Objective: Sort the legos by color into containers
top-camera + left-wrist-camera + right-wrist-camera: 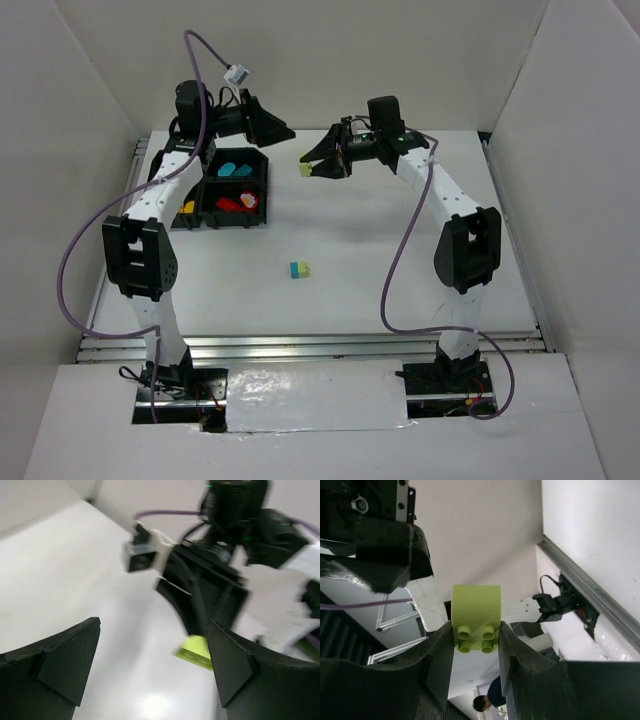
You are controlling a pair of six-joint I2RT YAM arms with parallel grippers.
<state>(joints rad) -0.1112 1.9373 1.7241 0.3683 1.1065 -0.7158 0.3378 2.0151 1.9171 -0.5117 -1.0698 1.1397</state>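
The whole table [400,280] is viewed from high above and behind the arm bases, facing the far wall. The left wrist view is taken rightward between the fingers [60,665] of the left gripper [154,627], close upon the right gripper [197,635] and its lime-green brick [194,651]. The right wrist view faces leftward; the same brick is seen very near, with the left gripper just beyond. Both grippers and the brick are shared by all three views.

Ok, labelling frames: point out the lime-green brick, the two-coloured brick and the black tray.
lime-green brick [476,611], right wrist view, smooth face above the studs.
two-coloured brick [299,269], top view, its middle.
black tray [236,185], top view, inner dividing wall.
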